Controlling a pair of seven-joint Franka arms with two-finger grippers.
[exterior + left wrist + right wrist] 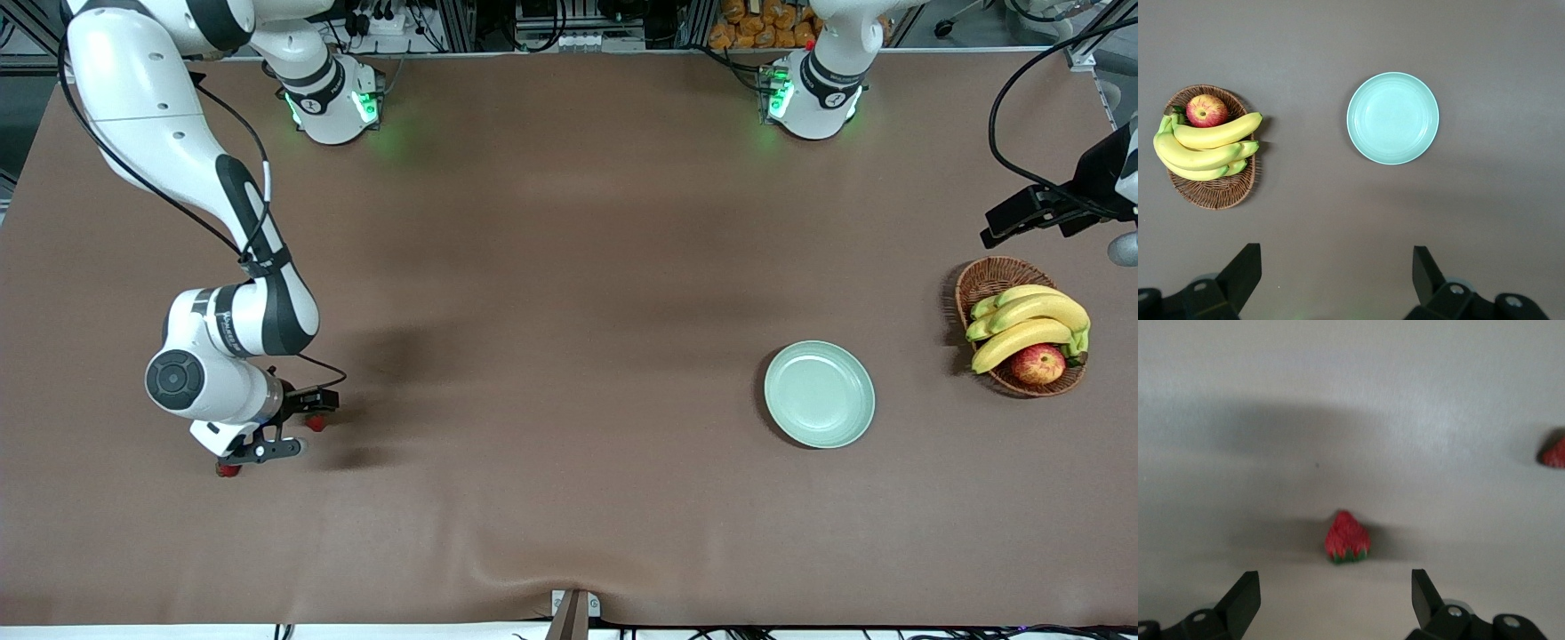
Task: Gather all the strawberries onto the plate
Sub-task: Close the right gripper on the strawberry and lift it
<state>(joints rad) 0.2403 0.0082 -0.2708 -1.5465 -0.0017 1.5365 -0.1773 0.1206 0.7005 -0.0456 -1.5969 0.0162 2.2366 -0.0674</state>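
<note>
the right pincer (pixel 286 425) hangs open low over the strawberries (pixel 1347 538) at the right arm's end of the surface (pixel 551 356). the left pincer (pixel 1337 280) waits open near the fruit basket.

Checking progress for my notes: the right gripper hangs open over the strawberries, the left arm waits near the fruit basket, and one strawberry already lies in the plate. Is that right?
Not quite: the plate is empty, as the left wrist view shows. The rest holds: the right gripper hangs open over the strawberries, and the left gripper waits near the fruit basket.
</note>
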